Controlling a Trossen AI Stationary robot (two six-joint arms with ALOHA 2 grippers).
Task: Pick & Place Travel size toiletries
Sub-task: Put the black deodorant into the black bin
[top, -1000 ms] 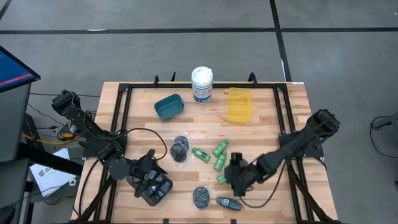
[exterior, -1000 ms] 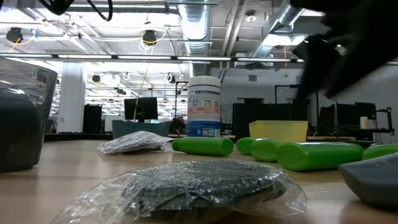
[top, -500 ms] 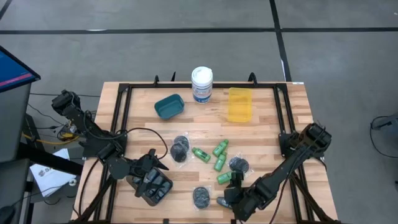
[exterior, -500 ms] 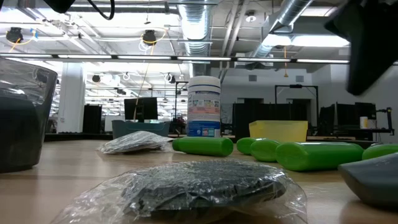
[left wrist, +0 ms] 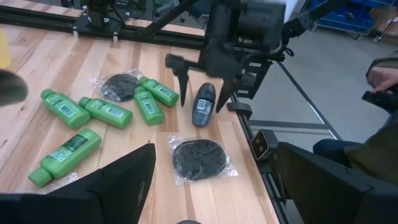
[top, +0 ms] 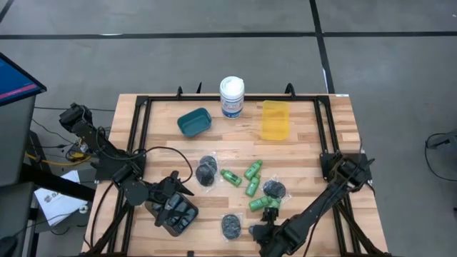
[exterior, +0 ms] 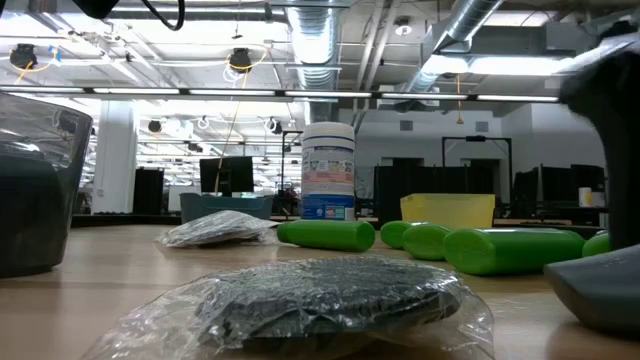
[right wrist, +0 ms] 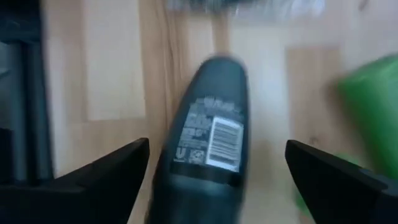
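Both arms (top: 107, 153) are matte black, built of boxy jointed links, with a thin black cable looping beside the left one. Each ends in two flat, dark, tapered fingers (left wrist: 180, 71).

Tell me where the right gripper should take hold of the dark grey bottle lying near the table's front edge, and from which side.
Grip the dark grey bottle across its middle, coming straight down from above. It lies flat on the table, long and narrow, so its two long sides suit the fingers best. The right gripper is already open and straddling it. The wrapped dark pad lies apart from it, so it should not interfere.
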